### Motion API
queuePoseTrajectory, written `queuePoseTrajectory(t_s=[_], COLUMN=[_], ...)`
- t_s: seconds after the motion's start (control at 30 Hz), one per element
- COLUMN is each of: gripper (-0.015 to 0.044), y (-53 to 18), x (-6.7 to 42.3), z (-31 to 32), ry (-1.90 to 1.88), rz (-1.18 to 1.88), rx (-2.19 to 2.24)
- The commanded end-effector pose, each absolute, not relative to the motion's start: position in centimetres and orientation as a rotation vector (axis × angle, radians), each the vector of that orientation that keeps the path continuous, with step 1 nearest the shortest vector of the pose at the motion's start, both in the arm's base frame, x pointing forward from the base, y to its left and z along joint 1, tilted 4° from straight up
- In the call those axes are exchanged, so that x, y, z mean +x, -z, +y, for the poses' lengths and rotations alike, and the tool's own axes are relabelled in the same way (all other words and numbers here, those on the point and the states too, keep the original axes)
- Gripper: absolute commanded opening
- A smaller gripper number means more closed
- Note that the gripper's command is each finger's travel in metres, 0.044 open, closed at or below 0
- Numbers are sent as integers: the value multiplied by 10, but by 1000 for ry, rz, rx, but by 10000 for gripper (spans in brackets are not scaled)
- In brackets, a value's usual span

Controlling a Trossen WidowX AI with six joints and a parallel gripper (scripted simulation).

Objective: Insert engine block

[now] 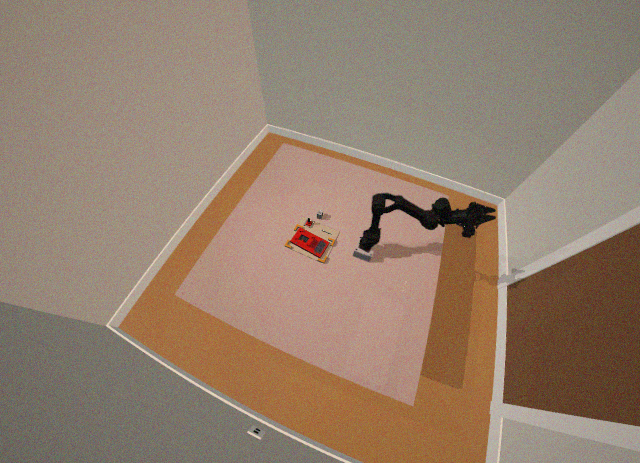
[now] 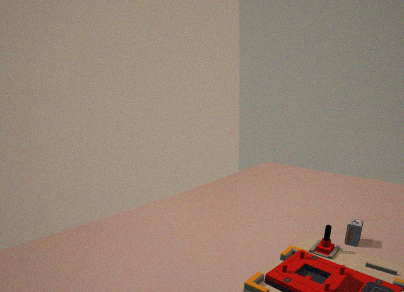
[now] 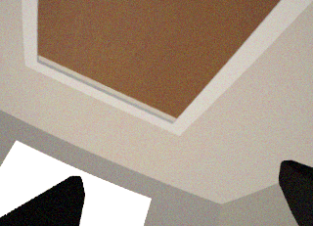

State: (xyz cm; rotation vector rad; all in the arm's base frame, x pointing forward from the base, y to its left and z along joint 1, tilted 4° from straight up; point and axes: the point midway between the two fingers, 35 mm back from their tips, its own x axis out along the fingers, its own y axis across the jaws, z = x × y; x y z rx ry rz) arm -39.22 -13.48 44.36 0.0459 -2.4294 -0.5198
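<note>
The engine block [image 1: 320, 213] [image 2: 353, 231] is a small grey block standing upright on the pink mat, just behind the tan board. The red car body [image 1: 308, 239] [image 2: 293, 273] lies flat on the board, and its dark rectangular opening [image 2: 314, 272] is empty. My gripper [image 1: 490, 213] [image 3: 183, 181] is open and empty. It is raised at the far right of the scene, well away from the block and the car body, and points away from them toward the wall. The wrist view shows only walls and a brown panel between the two black fingers.
A small red stand with a black peg [image 1: 309, 222] [image 2: 326, 240] sits on the board beside the car body. Orange corner brackets [image 2: 288, 250] and a thin grey bar [image 2: 380, 268] edge the board. The arm's base [image 1: 363, 252] stands to the right of the board.
</note>
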Motion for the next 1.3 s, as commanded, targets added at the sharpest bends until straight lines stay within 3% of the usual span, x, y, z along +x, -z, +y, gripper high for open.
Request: queuePoseTrajectory(t_s=[0.0,0.53,1.27], gripper=[426,440,440], y=[-444,-396,-339], x=[-392,-339,-164], z=[-135,-291,-440], ry=[520,625,714], rz=[-2429,-2437,-2168], rx=[46,656,1419])
